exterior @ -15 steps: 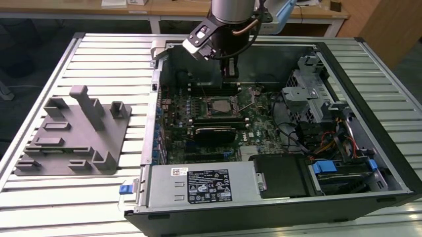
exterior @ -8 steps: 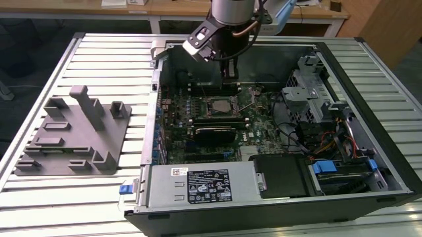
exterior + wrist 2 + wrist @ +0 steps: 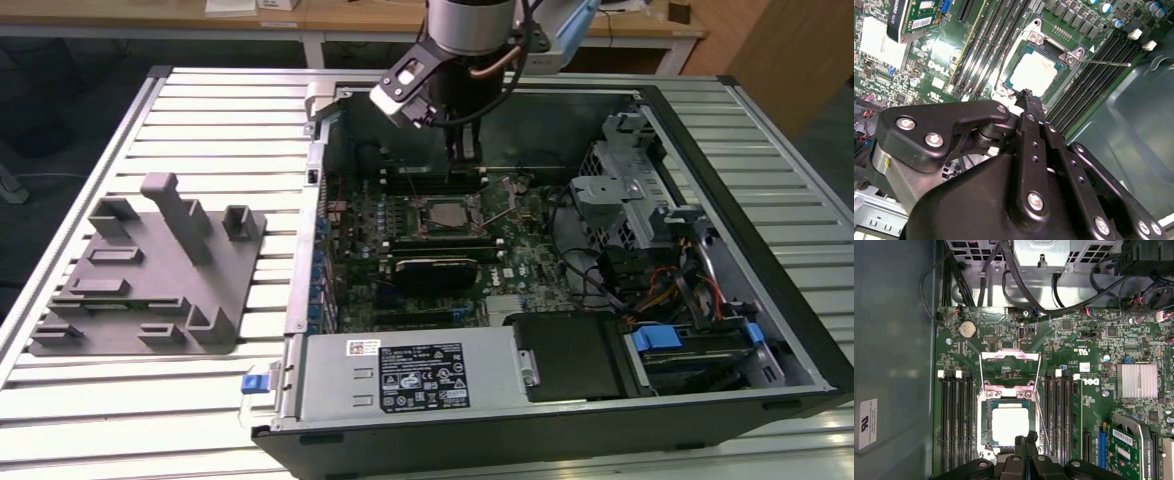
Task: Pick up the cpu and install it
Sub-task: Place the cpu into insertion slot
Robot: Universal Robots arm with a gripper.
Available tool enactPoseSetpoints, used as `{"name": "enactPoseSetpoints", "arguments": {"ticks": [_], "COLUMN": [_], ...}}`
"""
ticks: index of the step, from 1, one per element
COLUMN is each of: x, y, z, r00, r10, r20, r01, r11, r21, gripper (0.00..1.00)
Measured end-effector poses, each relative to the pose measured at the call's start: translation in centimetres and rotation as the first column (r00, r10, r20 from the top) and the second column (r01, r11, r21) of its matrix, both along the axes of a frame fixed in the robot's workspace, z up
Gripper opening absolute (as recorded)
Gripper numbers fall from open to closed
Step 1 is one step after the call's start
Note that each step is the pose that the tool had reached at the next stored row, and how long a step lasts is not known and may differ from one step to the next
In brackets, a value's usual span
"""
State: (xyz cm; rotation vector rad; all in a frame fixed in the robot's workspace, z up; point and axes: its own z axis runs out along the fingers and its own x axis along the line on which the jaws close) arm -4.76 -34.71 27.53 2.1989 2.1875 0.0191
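The cpu (image 3: 441, 215) is a small square chip with a pale metal top. It lies flat in the socket on the green motherboard inside the open computer case, and shows in both wrist views (image 3: 1034, 75) (image 3: 1010, 426). The socket's metal load plate (image 3: 1009, 367) is flipped open and its thin lever (image 3: 1104, 62) stands out to the side. My gripper (image 3: 465, 152) hangs just above the board, beside the socket's far edge. Its black fingers (image 3: 1026, 439) are pressed together with nothing between them, their tips close over the chip's rim (image 3: 1026, 95).
Memory slots (image 3: 956, 420) flank the socket on both sides. A black block (image 3: 434, 268) sits on the board in front of it. The case walls (image 3: 320, 150), drive cage (image 3: 627, 190) and power supply (image 3: 400, 375) hem in the board. A grey fixture tray (image 3: 147, 270) lies on the slatted table at the exterior view's left.
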Motion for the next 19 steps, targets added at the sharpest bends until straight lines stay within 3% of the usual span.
{"name": "enactPoseSetpoints", "arguments": {"ticks": [19], "x": [0.0], "y": [-0.11], "z": [-1.34], "r00": [1.0000], "r10": [0.000], "r20": [0.0000], "r01": [0.000], "r11": [1.0000], "r21": [0.0008], "gripper": [0.11]}}
